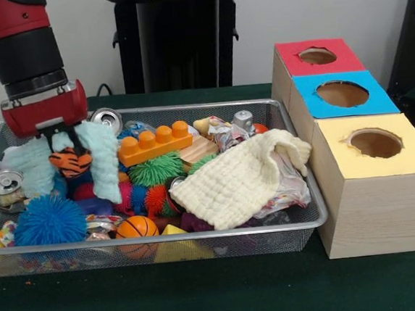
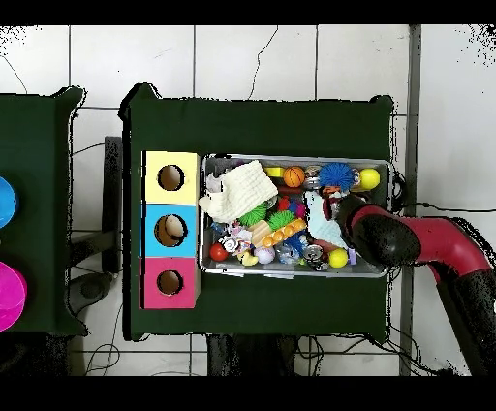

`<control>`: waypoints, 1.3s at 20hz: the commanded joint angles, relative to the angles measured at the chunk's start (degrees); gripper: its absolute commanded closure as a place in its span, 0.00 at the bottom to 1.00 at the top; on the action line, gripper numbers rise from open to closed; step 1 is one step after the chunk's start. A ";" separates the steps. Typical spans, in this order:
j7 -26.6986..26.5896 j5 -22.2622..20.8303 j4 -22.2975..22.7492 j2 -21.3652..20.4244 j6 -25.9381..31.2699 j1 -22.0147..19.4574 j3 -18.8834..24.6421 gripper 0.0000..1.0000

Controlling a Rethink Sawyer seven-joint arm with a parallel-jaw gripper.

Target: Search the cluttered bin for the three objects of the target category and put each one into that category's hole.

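Your tiger-striped toy (image 1: pixel 71 162) sits at about nine o'clock in the wire-mesh bin (image 1: pixel 301 224) in the front view, hanging just under the red hand (image 1: pixel 66 139), whose dark fingers are clamped on its top. A pale blue knitted cloth (image 1: pixel 104 167) drapes down on the toy's three o'clock side, touching it, and more of the same cloth lies at its nine o'clock. Below it, toward six o'clock, you have a blue spiky ball (image 1: pixel 50 221), and a small basketball (image 1: pixel 137 228) rests against the bin's near rim. At the toy's three o'clock lie an orange toy brick (image 1: pixel 154 143) and a green spiky ball (image 1: pixel 155 169), and beyond them a cream knitted cloth (image 1: pixel 235 181) is heaped over the bin's three o'clock half. A silver can (image 1: pixel 5 186) stands at the bin's nine o'clock edge. Outside the bin, at three o'clock on the green bench (image 1: pixel 205 294), three wooden boxes stand touching in a row; the red-topped box with its round hole (image 1: pixel 317 55) is farthest from you, well apart from the toy, then the blue-topped box (image 1: pixel 342 93) and the yellow-topped box (image 1: pixel 374 143).
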 commanded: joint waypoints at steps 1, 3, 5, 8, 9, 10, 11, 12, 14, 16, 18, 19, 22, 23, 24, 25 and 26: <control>-16.07 -0.13 0.06 0.91 -3.38 -1.80 8.36 1.00; -16.07 -1.27 0.39 0.97 -4.96 -2.75 9.62 1.00; -15.53 -2.63 1.10 0.95 -7.06 -3.82 10.44 1.00; -12.97 -5.03 3.09 0.07 -11.08 -5.49 10.70 1.00; -12.10 -5.95 3.80 -0.05 -12.91 -6.11 10.83 1.00; -11.23 -6.87 4.51 -0.17 -14.75 -6.73 10.95 1.00; -10.67 -7.50 4.90 -0.18 -15.77 -7.03 10.86 1.00; -9.96 -8.59 5.45 -0.09 -17.64 -7.77 10.92 1.00; -7.70 -10.10 6.25 -0.64 -20.08 -8.24 9.78 1.00; -5.48 -10.79 6.84 -1.16 -21.07 -8.16 7.52 1.00; -3.45 -10.77 7.27 -1.05 -21.08 -7.69 4.91 1.00; -2.46 -10.85 7.58 -0.95 -21.24 -7.52 3.65 1.00; 0.61 -11.16 8.61 -1.11 -22.38 -6.49 -0.04 1.00; 1.52 -11.04 8.73 -1.38 -22.54 -5.98 -1.13 1.00; 2.85 -10.80 8.93 -1.65 -22.64 -5.30 -2.61 1.00; 3.51 -10.73 9.02 -1.84 -22.97 -4.88 -3.36 1.00; 4.21 -10.55 9.21 -2.13 -23.26 -4.38 -4.21 1.00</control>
